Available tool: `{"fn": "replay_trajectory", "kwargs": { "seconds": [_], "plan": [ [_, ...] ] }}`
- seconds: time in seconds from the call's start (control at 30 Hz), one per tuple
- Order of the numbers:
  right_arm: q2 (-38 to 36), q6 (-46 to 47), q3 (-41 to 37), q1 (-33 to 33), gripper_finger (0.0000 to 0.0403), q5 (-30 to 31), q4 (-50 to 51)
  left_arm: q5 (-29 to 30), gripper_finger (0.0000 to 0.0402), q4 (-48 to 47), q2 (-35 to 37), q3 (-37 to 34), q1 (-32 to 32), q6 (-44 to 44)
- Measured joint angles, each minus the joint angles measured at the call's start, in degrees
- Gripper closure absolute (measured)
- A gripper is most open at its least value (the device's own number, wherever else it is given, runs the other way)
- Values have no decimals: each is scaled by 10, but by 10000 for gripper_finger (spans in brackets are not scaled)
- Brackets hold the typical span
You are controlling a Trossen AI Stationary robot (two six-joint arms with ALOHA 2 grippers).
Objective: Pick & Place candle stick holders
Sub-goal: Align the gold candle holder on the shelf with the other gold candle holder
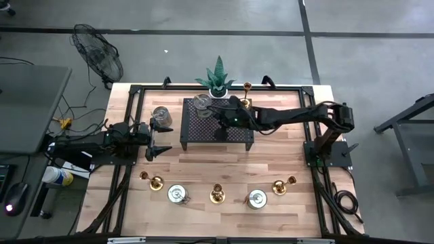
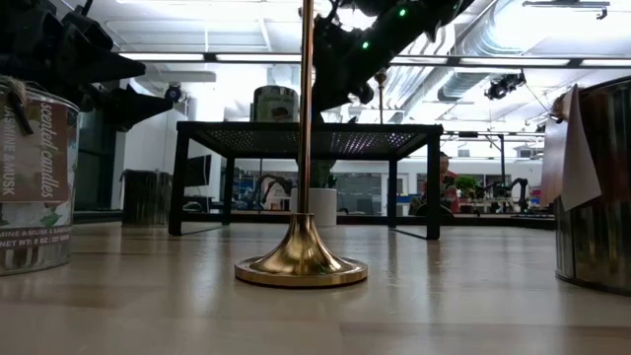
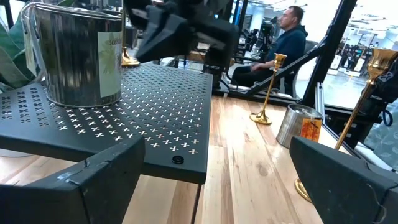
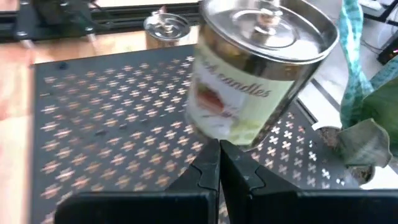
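Near the rack's [image 1: 217, 122] back edge, candle tin [image 4: 258, 68].

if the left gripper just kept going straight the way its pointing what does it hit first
Most likely the near edge of the black perforated rack, which lies straight ahead of the open left gripper. The silver candle tin stands farther back on the rack. Height against the rack top is unclear.

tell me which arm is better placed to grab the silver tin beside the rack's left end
Left, probably. The left gripper is open and sits just below that tin; the right gripper is shut over the rack.
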State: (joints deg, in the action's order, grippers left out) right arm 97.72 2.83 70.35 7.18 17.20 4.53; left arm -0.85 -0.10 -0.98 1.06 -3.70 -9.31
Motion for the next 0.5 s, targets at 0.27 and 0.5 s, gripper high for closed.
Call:
{"fn": "replay_trajectory", "kwargs": {
  "seconds": [0.27, 0.5],
  "plan": [
    [-68, 2, 0, -27, 402, -31, 143, 0, 9, 0, 0, 0, 0, 0],
    [-129, 2, 0, -54, 402, -74, 290, 0, 9, 0, 0, 0, 0, 0]
  ]
}}
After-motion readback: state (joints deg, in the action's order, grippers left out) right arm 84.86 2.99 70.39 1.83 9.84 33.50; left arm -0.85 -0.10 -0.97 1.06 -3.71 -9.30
